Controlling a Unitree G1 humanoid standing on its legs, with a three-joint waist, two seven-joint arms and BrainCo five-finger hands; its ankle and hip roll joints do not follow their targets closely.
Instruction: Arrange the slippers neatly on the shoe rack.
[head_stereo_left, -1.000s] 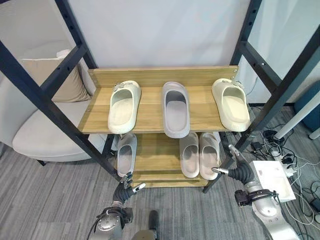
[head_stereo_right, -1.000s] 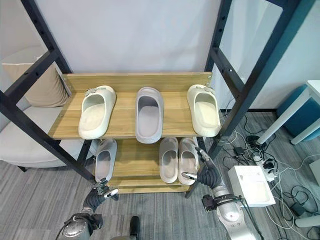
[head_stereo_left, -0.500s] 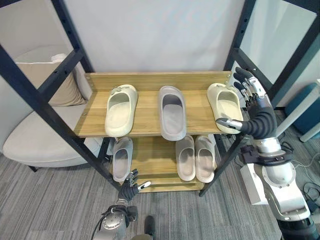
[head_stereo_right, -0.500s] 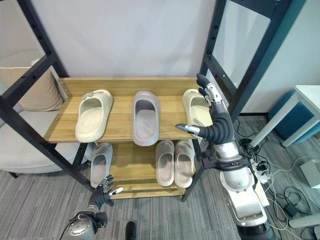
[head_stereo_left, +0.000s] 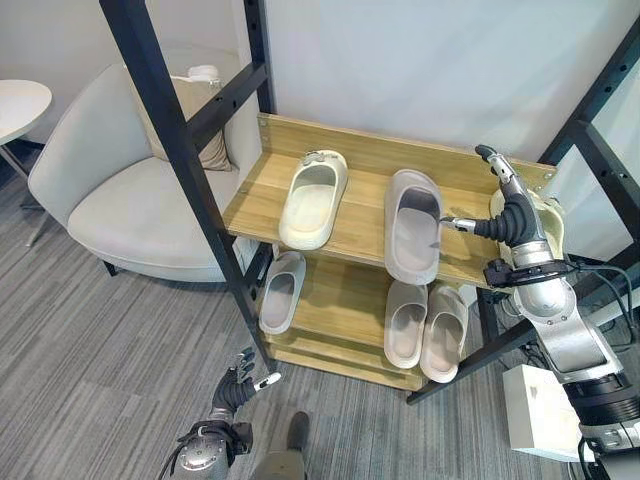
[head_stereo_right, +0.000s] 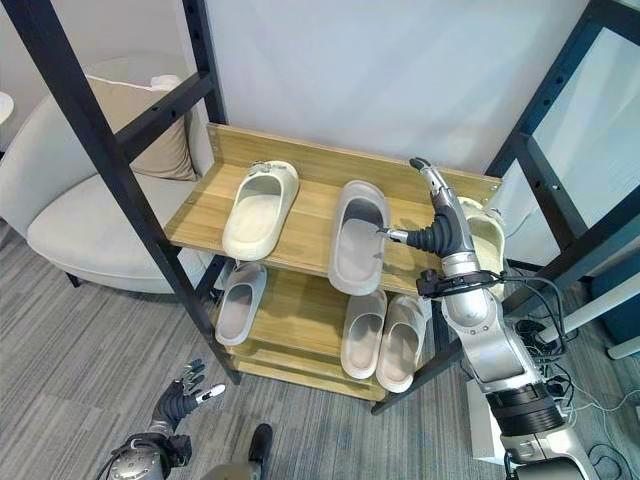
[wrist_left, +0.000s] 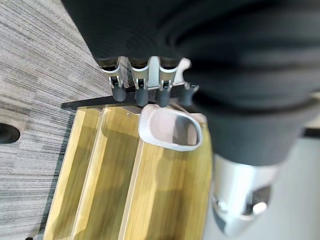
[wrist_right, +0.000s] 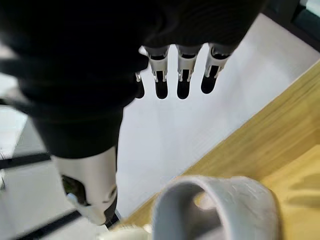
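Three slippers (head_stereo_left: 412, 223) seen on top shelf (head_stereo_left: 362, 196): cream, grey, cream. Right robot hand (head_stereo_left: 506, 212) held released; left robot hand (head_stereo_left: 238, 378) released too.

The right hand (head_stereo_left: 508, 210) is rising from down by the lower shelf to the top shelf (head_stereo_left: 360, 215) of the shoe rack, its straight fingers now reaching in between the grey slipper (head_stereo_left: 412, 225) and the cream slipper (head_stereo_left: 535, 222) at the right end. The left hand (head_stereo_left: 240, 378) is staying low near the floor.
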